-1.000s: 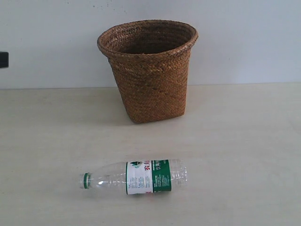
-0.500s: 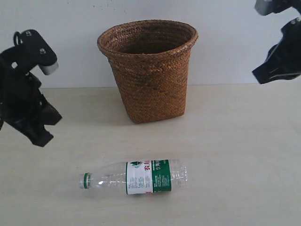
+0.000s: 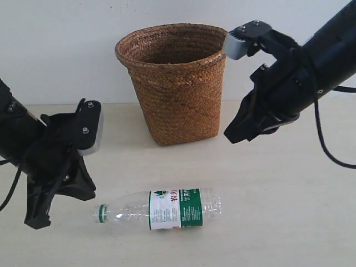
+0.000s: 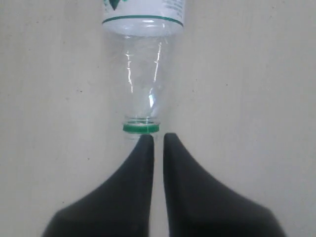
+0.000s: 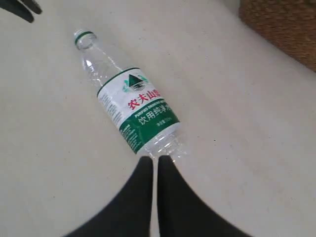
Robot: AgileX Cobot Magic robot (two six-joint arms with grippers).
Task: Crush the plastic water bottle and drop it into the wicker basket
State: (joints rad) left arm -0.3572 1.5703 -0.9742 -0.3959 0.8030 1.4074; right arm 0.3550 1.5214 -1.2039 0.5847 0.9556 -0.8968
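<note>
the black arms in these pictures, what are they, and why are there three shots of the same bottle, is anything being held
They are the two arms of one robot, and each ends in a two-finger gripper. The wide picture comes from a camera standing off the arms. It shows both arms, a clear plastic bottle lying on its side on a pale table, and a brown woven basket standing upright farther back. The other two pictures come from small cameras on the wrists, looking out past the fingers. The left gripper points at the bottle's neck end, and the right gripper points at its bottom end. Both have their fingers almost together and hold nothing. The bottle looks uncrushed.
</note>
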